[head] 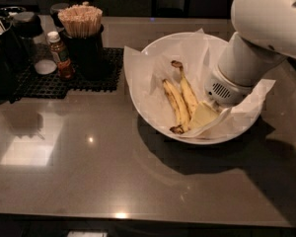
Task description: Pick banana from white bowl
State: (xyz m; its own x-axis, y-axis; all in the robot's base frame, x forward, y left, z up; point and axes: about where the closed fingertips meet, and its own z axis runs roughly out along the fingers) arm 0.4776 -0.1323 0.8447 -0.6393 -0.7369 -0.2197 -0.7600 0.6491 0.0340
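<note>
The white bowl (pixel 153 46), lined with crinkled white paper, stands on the dark counter right of centre. Two bananas lie in it side by side. The banana (pixel 188 94) is the right one, thicker, with a curled dark-tipped stem pointing to the back. The slimmer banana (pixel 171 102) with a blackened near end lies to its left. My gripper (pixel 205 114) is down in the bowl at the near end of the banana, under the big white wrist, which hides most of it. A pale yellow patch shows there; I cannot tell whether it is banana or gripper.
A black mat (pixel 64 80) at the back left carries a black cup of wooden sticks (pixel 82 36), a small sauce bottle (pixel 60 56) and dark containers (pixel 10 43). The white arm (pixel 266 23) covers the bowl's right side. Bare counter (pixel 113 181) lies in front.
</note>
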